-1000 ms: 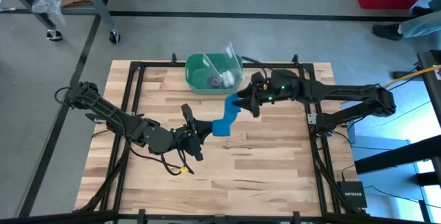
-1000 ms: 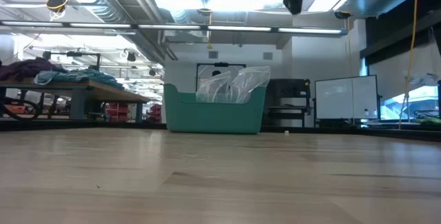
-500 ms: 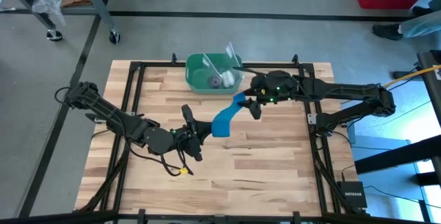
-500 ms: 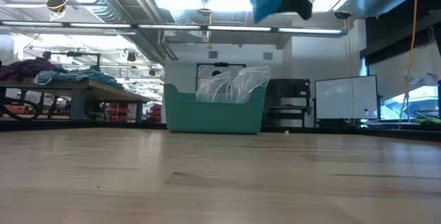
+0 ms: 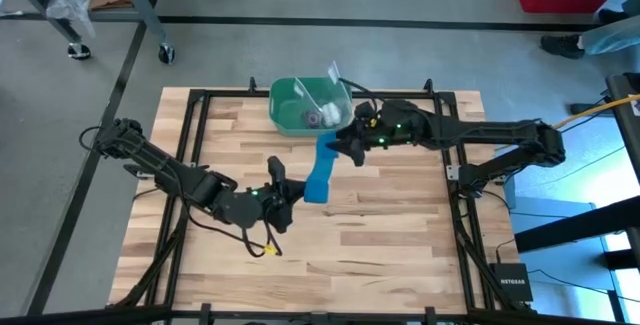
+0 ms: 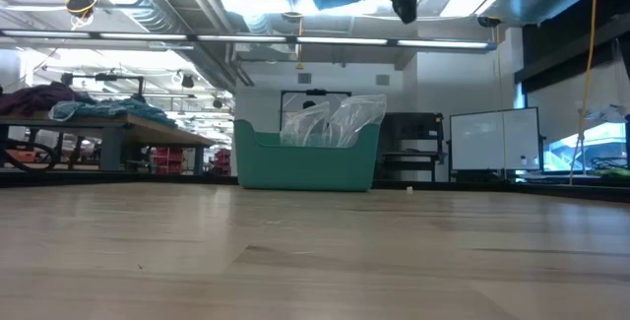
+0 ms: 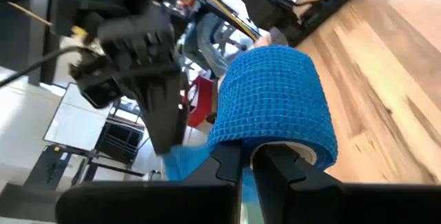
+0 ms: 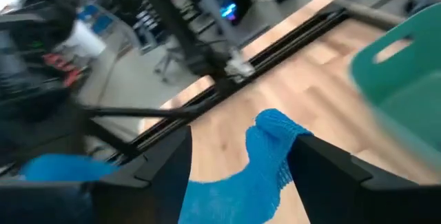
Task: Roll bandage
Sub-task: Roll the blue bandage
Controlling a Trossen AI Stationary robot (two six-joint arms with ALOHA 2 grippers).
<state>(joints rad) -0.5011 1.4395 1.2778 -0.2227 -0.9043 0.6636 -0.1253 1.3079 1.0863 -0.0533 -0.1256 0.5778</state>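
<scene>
Table: a light wooden table [image 5: 380,235] of butcher-block planks, with a black frame along its edges.
On it: a green bin [image 5: 300,105] at the far edge, near the middle, with clear plastic sticking out.
Beside the table: grey floor [image 5: 60,165].

Right pincer [image 5: 343,148] shifted left with bandage [image 5: 319,165]

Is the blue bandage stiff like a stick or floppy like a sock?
Probably floppy: the bandage sags and bends between the left gripper and right gripper. Its woven mesh looks soft and grippy, so it likely won't slip. The rolled end might unwind if released.
</scene>
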